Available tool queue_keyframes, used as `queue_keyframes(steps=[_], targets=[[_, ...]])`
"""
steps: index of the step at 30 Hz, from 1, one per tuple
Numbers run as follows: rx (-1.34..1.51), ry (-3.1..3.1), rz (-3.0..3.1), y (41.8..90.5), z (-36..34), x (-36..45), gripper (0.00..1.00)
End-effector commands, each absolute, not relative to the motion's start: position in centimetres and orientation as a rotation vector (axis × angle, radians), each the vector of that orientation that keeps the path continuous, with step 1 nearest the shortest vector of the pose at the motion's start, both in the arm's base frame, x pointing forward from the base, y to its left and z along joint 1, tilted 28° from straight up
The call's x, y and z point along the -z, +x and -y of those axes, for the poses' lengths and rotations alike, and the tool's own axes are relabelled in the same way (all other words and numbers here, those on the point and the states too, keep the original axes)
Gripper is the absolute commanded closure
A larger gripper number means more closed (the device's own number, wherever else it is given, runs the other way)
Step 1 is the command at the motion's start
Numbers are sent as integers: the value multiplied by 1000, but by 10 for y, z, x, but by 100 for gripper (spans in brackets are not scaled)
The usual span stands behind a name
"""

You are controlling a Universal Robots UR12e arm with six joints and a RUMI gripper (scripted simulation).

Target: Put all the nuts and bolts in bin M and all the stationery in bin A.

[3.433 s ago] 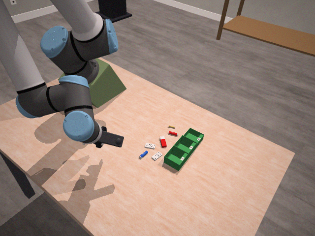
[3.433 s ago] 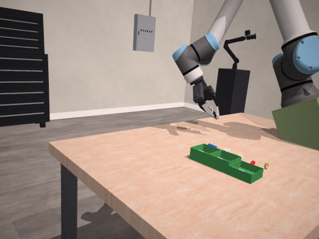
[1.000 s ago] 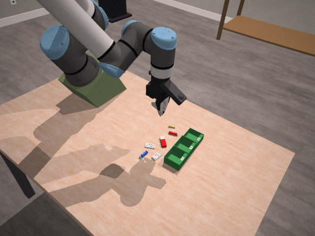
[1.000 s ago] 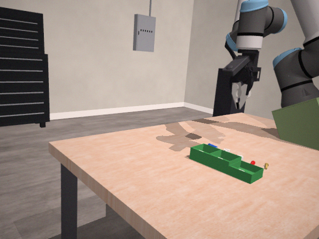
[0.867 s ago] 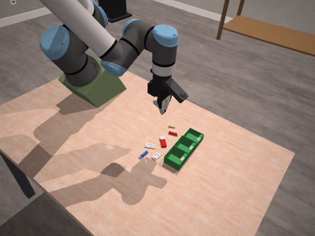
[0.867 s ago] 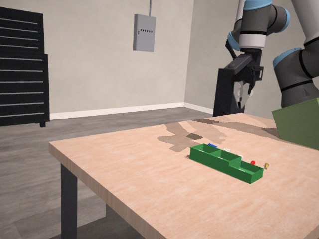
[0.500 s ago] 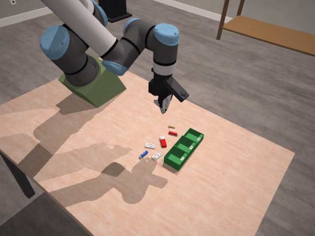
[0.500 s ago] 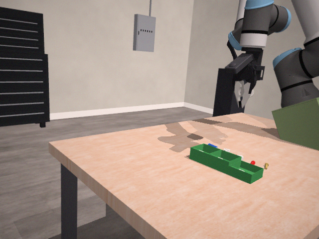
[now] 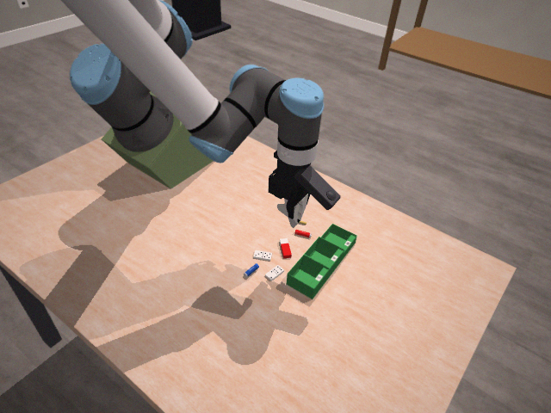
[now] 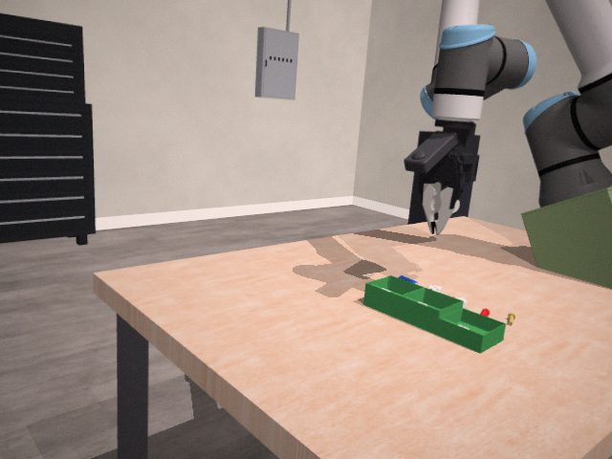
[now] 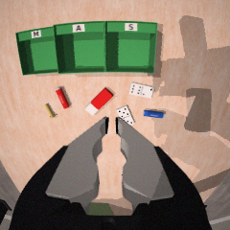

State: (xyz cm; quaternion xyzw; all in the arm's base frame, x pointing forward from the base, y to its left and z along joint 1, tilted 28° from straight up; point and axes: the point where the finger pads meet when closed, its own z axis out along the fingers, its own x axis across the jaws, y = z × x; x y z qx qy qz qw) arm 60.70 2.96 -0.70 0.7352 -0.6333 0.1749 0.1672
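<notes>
Above the table (image 9: 400,311) I hang, my gripper (image 11: 112,118) nearly shut — gripping nothing — over the red eraser (image 11: 100,101), domino (image 11: 125,114) and green bins (image 11: 86,59).

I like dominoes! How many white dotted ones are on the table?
2. One domino lies below the S bin; the other domino lies just ahead of the shut pincer. None seem hidden.

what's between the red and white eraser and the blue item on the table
One domino lies between the eraser and the blue item, seen in the wrist view.
</notes>
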Motion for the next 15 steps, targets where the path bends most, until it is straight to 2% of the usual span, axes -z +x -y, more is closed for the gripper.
queue_keyframes(steps=[1,8,15], targets=[[-500,2096,1801,641,-6,32,96],[-500,2096,1801,669,15,54,96],[-500,2096,1801,671,16,56,96]])
